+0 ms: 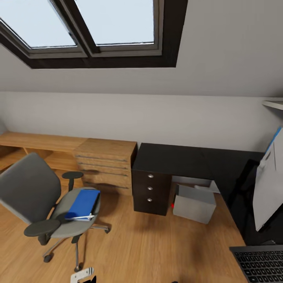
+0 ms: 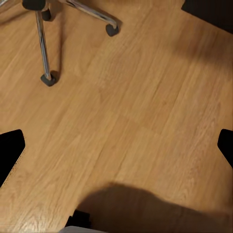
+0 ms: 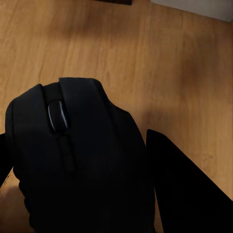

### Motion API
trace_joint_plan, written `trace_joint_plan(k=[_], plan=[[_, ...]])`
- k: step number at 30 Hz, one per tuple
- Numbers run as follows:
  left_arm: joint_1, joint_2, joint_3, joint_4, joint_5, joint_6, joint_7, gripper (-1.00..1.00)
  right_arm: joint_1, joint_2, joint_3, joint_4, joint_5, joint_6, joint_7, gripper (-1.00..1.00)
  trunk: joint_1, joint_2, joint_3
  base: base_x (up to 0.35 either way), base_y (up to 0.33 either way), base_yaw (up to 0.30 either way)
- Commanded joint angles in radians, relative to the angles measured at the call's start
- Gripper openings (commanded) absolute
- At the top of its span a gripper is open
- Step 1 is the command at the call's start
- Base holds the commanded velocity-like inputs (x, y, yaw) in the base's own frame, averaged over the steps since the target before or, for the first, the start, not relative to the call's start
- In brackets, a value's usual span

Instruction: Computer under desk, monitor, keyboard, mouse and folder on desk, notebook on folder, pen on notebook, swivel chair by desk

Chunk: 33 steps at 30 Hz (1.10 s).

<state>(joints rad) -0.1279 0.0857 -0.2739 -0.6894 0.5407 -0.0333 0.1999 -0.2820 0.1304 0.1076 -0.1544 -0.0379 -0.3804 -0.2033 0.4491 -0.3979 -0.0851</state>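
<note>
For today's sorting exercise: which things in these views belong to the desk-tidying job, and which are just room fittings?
Job:
swivel chair
folder
pen
desk
computer
keyboard
monitor
mouse, held in the right tool

Fittings:
oak cabinets
skylight

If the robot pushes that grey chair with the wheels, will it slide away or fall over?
The swivel chair would probably roll rather than tip: it stands on castors on a smooth plank floor, and its star base spreads wide. It may also spin, since the seat sits on one central post. The blue folder lies loose on the seat, so a hard shove could slide it off.
</note>
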Motion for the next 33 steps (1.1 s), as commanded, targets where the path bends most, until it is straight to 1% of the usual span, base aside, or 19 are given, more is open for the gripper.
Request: trace_joint_plan(k=[1,6,13,24,28,33], plan=[[-0.001,0.002,-0.008,-0.001,0.01,-0.003,0.009,1.0,-0.001,0.0,0.008,0.001,-0.007,-0.003,-0.005,-1.0,0.001,-0.002,-0.002,0.102,0.112,0.0],[-0.001,0.002,-0.008,-0.001,0.011,-0.003,0.009,1.0,0.0,0.0,0.008,0.001,-0.007,-0.004,-0.004,-1.0,0.001,-0.002,-0.001,0.034,0.037,-0.049],[-0.001,0.002,-0.01,0.006,0.011,-0.003,0.009,1.0,0.0,0.0,0.007,0.001,-0.007,-0.016,-0.004,-1.0,0.001,-0.002,0.006,0.018,0.003,-0.197],[-0.001,0.002,-0.01,0.007,0.01,-0.003,0.009,1.0,0.0,0.0,0.006,0.005,-0.007,-0.023,0.005,-1.0,0.001,-0.002,0.018,0.262,0.061,-0.22],[-0.001,0.002,-0.01,0.007,0.011,-0.002,0.009,1.0,0.0,0.0,0.007,0.01,-0.007,-0.026,0.024,-1.0,0.001,-0.002,0.022,0.08,0.006,-0.222],[-0.001,0.002,-0.01,0.007,0.011,-0.003,0.01,1.0,0.0,0.0,0.007,0.012,-0.007,-0.027,0.029,-1.0,0.001,-0.002,0.027,0.024,0.001,-0.222]])
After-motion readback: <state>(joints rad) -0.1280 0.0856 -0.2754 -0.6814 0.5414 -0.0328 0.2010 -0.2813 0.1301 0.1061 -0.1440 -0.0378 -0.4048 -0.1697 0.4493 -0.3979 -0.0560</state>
